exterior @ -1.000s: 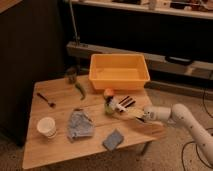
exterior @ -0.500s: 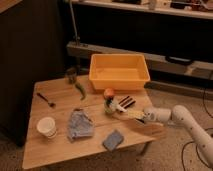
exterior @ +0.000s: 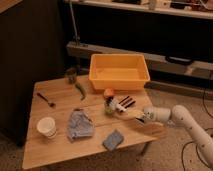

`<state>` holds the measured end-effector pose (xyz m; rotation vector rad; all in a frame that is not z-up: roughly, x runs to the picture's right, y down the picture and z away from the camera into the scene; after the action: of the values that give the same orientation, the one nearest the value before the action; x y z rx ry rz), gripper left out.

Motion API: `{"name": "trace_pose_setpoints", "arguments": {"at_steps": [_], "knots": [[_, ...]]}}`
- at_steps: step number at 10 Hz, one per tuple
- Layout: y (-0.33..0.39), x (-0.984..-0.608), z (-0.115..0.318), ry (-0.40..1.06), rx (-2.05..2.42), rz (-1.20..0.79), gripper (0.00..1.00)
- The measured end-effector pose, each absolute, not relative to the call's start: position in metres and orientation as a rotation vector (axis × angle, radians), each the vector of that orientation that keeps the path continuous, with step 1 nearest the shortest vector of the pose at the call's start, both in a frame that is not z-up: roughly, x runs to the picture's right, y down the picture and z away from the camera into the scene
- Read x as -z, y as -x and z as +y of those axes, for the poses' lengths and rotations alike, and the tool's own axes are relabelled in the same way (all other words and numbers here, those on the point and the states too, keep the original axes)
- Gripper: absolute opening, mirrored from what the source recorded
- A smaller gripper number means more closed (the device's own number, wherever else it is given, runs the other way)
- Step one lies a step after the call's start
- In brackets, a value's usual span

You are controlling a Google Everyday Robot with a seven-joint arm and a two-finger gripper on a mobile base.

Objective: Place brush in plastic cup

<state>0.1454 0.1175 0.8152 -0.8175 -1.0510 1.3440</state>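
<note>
Lab-like room: robot arm (exterior: pixel 187 122) beside wooden table (exterior: pixel 60 145).

yellow bin (exterior: pixel 119 73), white paper cup (exterior: pixel 47 127), crumpled cloth (exterior: pixel 80 124), blue sponge (exterior: pixel 114 140) on wooden table (exterior: pixel 45 152)

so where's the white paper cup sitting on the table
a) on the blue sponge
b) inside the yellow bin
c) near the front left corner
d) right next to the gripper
c: the white paper cup stands near the table's front left corner, far from the gripper at the right edge.
</note>
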Motion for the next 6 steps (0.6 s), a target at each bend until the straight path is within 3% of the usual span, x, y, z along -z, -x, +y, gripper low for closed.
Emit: {"name": "trace_pose_setpoints", "arguments": {"at_steps": [3, 4, 6], "knots": [[-0.135, -0.818, 0.109, 0.814, -1.326, -1.072, 0.75], [-0.133, -0.819, 0.110, 0.818, -1.325, -1.075, 0.80], [-0.131, -0.820, 0.112, 0.825, -1.328, -1.077, 0.80]]}}
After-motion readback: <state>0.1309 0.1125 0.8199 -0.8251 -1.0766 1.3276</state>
